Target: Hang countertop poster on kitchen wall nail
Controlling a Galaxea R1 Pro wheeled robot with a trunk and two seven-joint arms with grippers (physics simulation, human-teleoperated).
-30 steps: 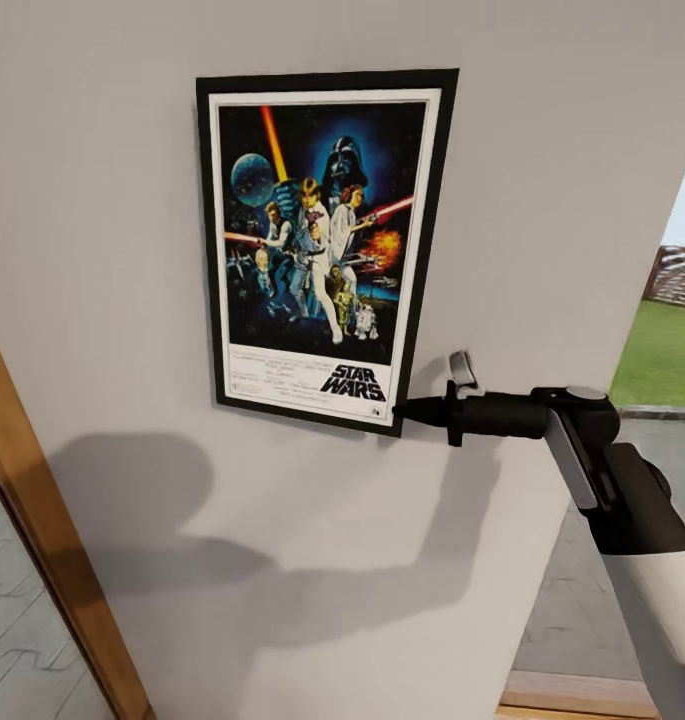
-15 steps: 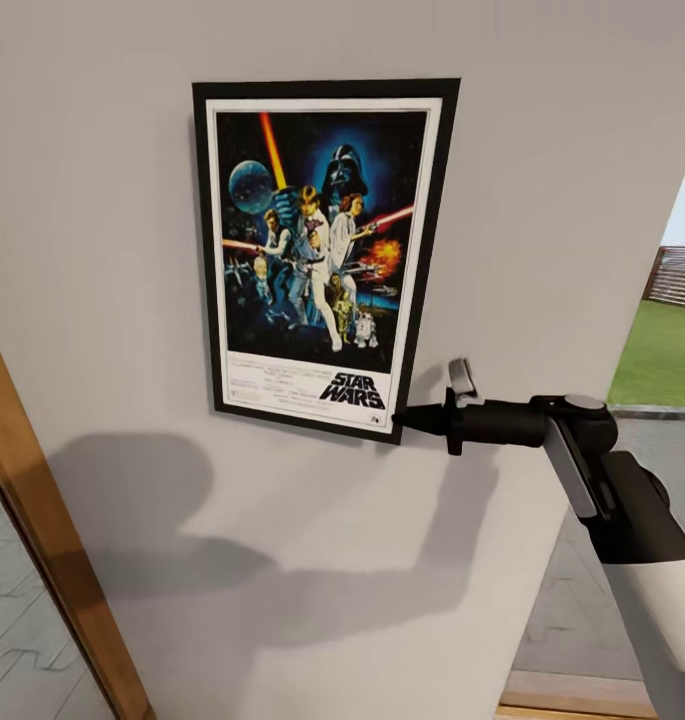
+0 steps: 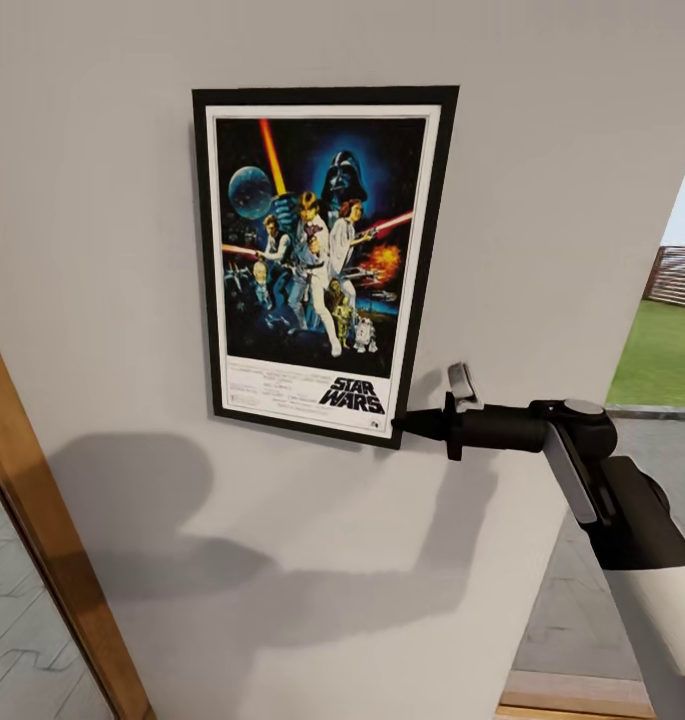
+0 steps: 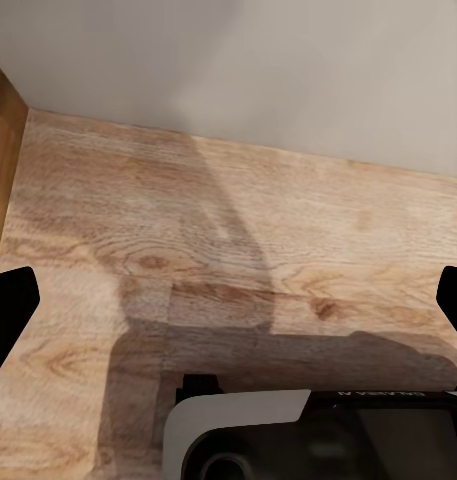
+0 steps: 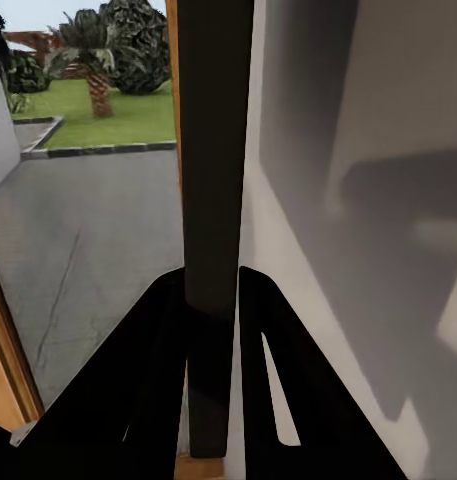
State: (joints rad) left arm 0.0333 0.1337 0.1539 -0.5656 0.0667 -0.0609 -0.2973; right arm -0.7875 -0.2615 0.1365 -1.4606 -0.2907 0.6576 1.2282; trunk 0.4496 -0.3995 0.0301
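The poster [image 3: 317, 260] lies flat against the pale grey wall [image 3: 542, 150], nearly upright, with its Star Wars artwork facing me. My right gripper [image 3: 402, 423] is shut on its lower right corner, the arm reaching in from the right. In the right wrist view the poster's frame [image 5: 213, 150] is a dark edge-on strip pinched between the two black fingers [image 5: 158, 350]. My left gripper [image 4: 228, 305] is open, its fingers spread wide above the floor. The wall nails are hidden, and the kitchen countertop is out of view.
A wooden door frame [image 3: 42, 540] slants up the left side. To the right of the wall, an opening shows pavement and a green lawn [image 3: 667, 350]. Below the left gripper lies wood-plank floor [image 4: 238, 230] and the robot's base [image 4: 308, 435].
The poster has slid slightly down the wall and straightened, still held at its corner by the right gripper. The arm shifted a little with it.
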